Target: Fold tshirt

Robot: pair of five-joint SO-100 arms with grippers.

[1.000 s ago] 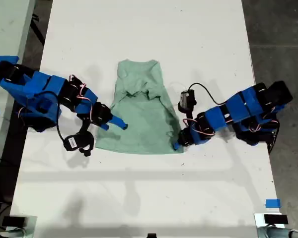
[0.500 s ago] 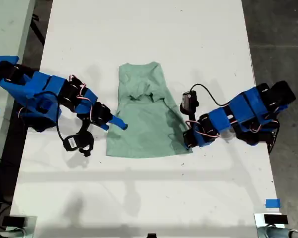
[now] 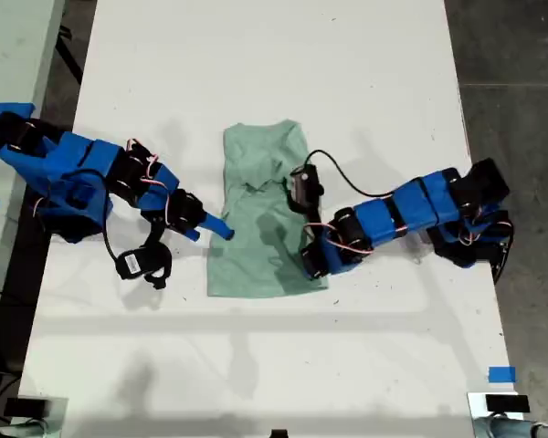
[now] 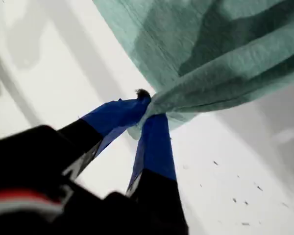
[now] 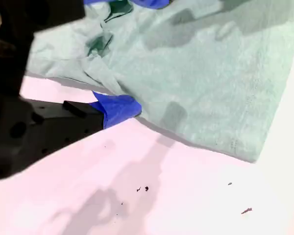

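The pale mint-green tshirt [image 3: 256,228] lies on the white table, partly folded into a narrow strip, neck toward the far end. My first gripper [image 3: 312,265] reaches in from the exterior view's right and is shut on a bunched edge of the tshirt [image 4: 210,58], held just off the table. In the first wrist view the blue fingertips of my first gripper [image 4: 147,105] pinch the cloth. My second gripper [image 3: 210,228] sits at the tshirt's edge on the exterior view's left, open; one blue fingertip [image 5: 117,107] hovers above the cloth's edge.
The white table [image 3: 274,55] runs well beyond the shirt at the far end and near end. A cable [image 3: 347,178] loops over the first arm. Blue tape [image 3: 501,374] marks the near corner on the exterior view's right.
My first gripper has moved toward the exterior view's left with the tshirt's edge, drawing that side over the middle so the shirt looks narrower. The second arm has stayed put.
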